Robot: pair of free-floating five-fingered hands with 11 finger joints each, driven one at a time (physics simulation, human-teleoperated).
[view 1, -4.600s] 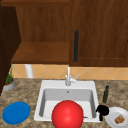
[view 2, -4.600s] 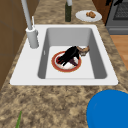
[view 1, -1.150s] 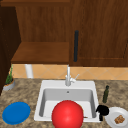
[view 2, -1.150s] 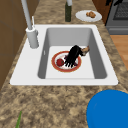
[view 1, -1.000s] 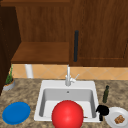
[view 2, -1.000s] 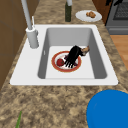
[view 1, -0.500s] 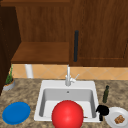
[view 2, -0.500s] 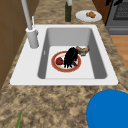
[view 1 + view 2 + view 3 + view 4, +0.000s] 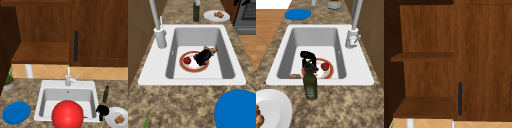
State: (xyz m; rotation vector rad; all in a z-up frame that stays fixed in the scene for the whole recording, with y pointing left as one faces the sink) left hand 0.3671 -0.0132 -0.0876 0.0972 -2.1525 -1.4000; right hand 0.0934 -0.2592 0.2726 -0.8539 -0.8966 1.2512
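In the sink (image 9: 228, 67) lies a red-rimmed plate (image 9: 184, 67) with a small red fruit (image 9: 187, 60) on it. My left hand (image 9: 202, 56) rests on the plate's front part, its fingers curled in over the rim. The right side view shows this hand (image 9: 307, 55) arched over the plate (image 9: 329, 73), beside the fruit (image 9: 325, 66). A brown piece of food (image 9: 212, 48) lies in the basin just beyond the hand. My right hand (image 9: 102, 110) hangs by the sink's right rim. A large red round shape (image 9: 67, 115) covers the sink's front.
A dark green bottle (image 9: 310, 83) stands on the counter right of the sink, next to a white plate (image 9: 110, 117) with food. A blue plate (image 9: 16, 112) lies on the left counter. The tap (image 9: 68, 76) rises behind the basin. A wall cabinet hangs above.
The left hand's fingers, spread over the plate earlier, have drawn in and the hand has shifted slightly toward the plate's rim. The right hand has not moved.
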